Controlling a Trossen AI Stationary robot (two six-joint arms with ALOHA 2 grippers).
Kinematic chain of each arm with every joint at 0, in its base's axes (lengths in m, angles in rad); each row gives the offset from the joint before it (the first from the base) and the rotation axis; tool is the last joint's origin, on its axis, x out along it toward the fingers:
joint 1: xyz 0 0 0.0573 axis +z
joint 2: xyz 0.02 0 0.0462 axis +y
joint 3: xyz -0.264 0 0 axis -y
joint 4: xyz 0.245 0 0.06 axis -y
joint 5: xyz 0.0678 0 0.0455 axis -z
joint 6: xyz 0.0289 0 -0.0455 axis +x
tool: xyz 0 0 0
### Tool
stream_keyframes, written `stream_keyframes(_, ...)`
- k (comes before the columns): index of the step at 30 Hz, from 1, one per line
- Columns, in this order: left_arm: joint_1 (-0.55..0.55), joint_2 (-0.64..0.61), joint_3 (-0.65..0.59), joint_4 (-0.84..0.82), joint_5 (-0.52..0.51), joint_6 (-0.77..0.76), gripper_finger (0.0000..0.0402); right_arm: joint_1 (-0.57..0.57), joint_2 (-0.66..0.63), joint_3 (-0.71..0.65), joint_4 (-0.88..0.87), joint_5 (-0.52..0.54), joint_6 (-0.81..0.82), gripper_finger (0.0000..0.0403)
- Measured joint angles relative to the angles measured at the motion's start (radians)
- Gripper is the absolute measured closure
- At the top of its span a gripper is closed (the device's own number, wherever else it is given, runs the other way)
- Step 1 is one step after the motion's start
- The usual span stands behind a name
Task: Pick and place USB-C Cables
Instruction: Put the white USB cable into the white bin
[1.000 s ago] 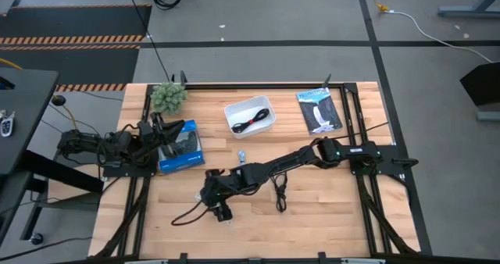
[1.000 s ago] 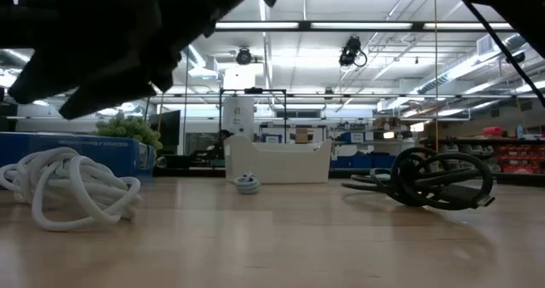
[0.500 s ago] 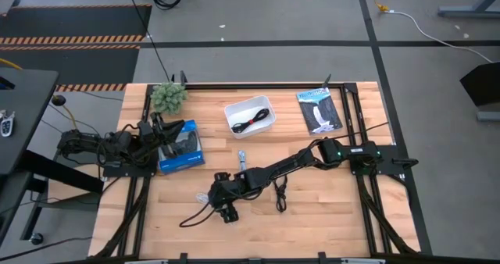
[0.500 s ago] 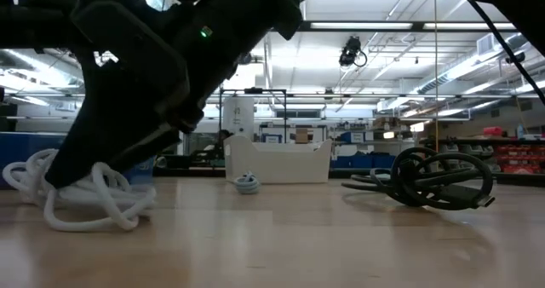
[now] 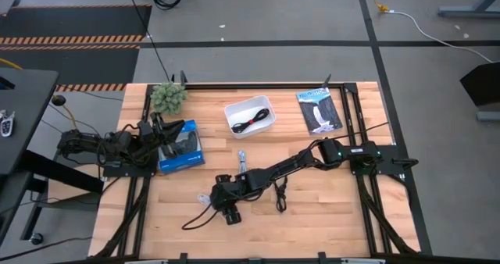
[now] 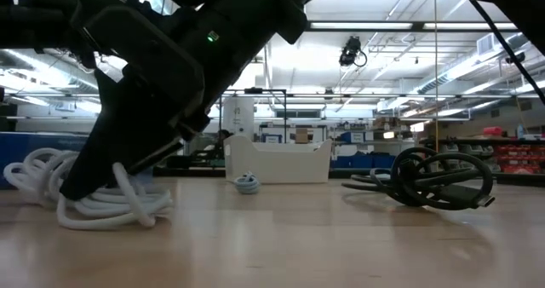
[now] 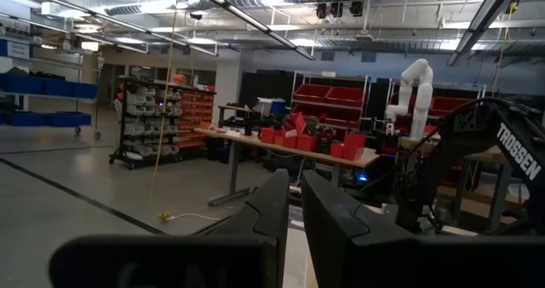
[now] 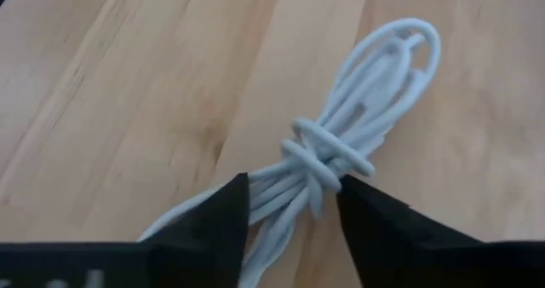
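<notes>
— Where's the right pincer (image 5: 227,214) from where you stand?

— Stretched out across the wooden worktop (image 5: 328,217), low over the near-left part of it. The white cable (image 8: 341,164) lies bundled on the wood right there, and the two fingers (image 8: 213,224) stand one on each side of it.

— Closed on it?

— Not that I can see. In the right wrist view the jaws are parted, and the knotted middle of the bundle sits in the gap between them. The looped end reaches out beyond the fingertips. From the low view the white cable (image 6: 102,190) rests flat on the worktop with the dark gripper body right over it.

— The other cables?

— A black cable (image 5: 280,195) lies loose on the wood just beside the right arm's forearm, apart from the pincer. A pale blue-grey cable (image 5: 241,155) sits a little further back, between the arm and the white tray (image 5: 237,123). Inside that tray there's a black cable with a red band (image 5: 251,120).

— And the left pincer (image 7: 294,228)?

— Folded back at the left edge of the worktop, by the blue box (image 5: 181,145). Its fingers stand nearly together, only a thin slit between them, with nothing held.
</notes>
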Motion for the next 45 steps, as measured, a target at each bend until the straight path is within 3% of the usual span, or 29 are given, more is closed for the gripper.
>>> stream_keyframes(10,0.0,0.0,0.0,0.0,0.0,0.0,0.0358,0.0,-0.002,0.001,-0.004,-0.019,-0.049,0.0342)
stream_keyframes(15,0.0,0.0,0.0,0.0,0.0,0.0,0.0358,-0.001,-0.001,0.052,-0.091,-0.042,-0.078,0.0377)
stream_keyframes(32,0.0,0.0,0.0,0.0,0.0,0.0,0.0358,-0.005,0.0,0.184,-0.355,-0.049,-0.313,0.0378)
stream_keyframes(45,0.0,0.0,0.0,0.0,0.0,0.0,0.0358,-0.011,0.0,0.331,-0.555,-0.045,-0.36,0.0378)
